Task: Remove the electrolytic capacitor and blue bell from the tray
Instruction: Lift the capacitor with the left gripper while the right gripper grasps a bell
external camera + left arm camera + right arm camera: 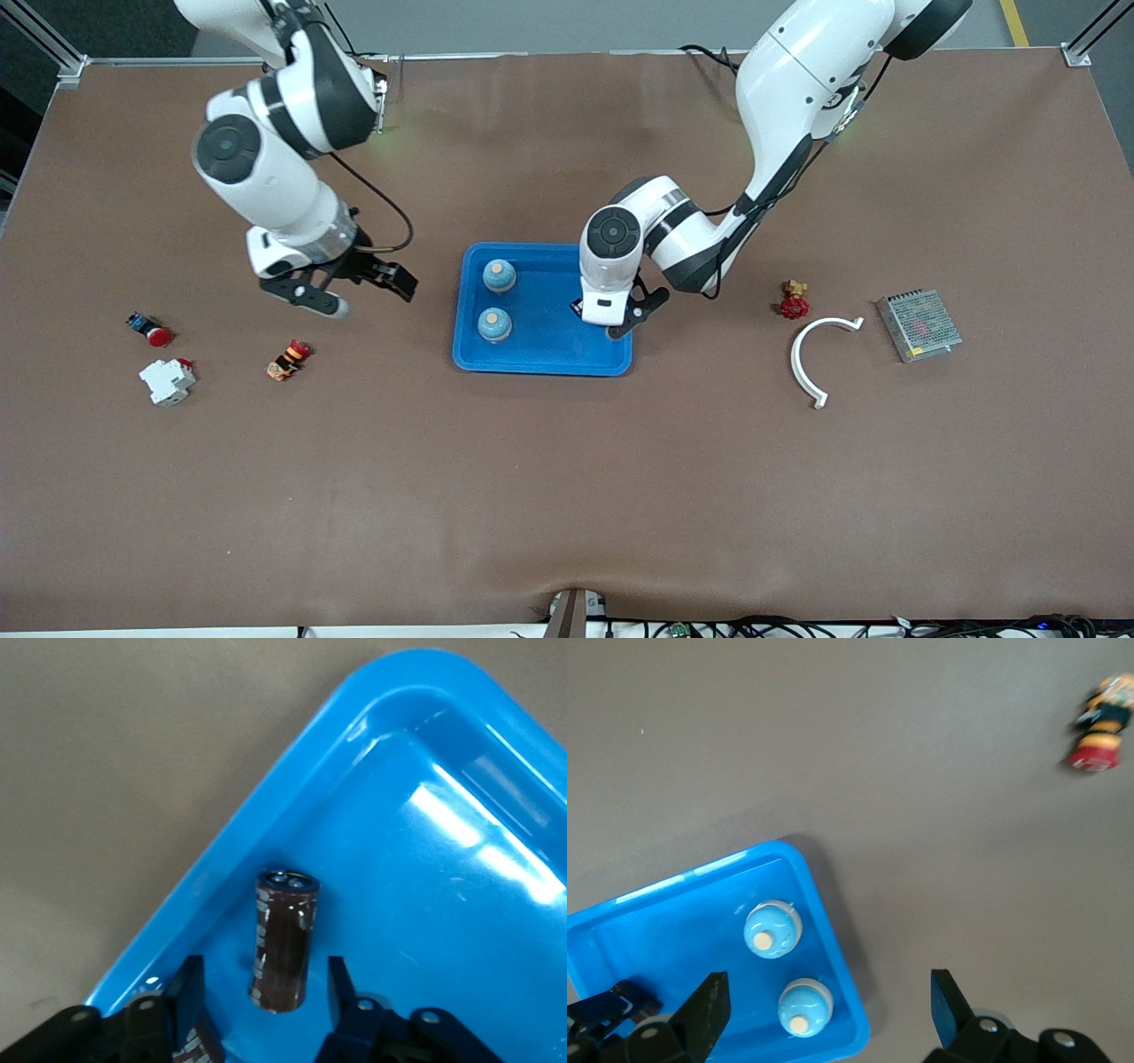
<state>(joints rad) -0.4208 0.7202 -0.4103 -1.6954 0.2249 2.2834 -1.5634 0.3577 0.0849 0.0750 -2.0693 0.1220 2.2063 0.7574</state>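
Note:
The capacitor (285,939), a dark brown cylinder, rests on the floor of the blue tray (443,904) near one corner. My left gripper (263,970) hangs low over that corner (633,317), open. Its fingers (339,983) stand on either side of the capacitor with a gap on each side. Two blue domed bells (499,276) (494,324) with beige buttons sit in the tray's (540,368) other half. My right gripper (368,297) hovers open and empty over the bare table beside the tray. It looks down on the bells (772,928) (804,1006).
Toward the right arm's end lie a red push button (151,330), a white breaker (166,381) and an orange-and-red part (288,359). Toward the left arm's end lie a red valve (794,301), a white curved strip (819,354) and a metal power supply (919,324).

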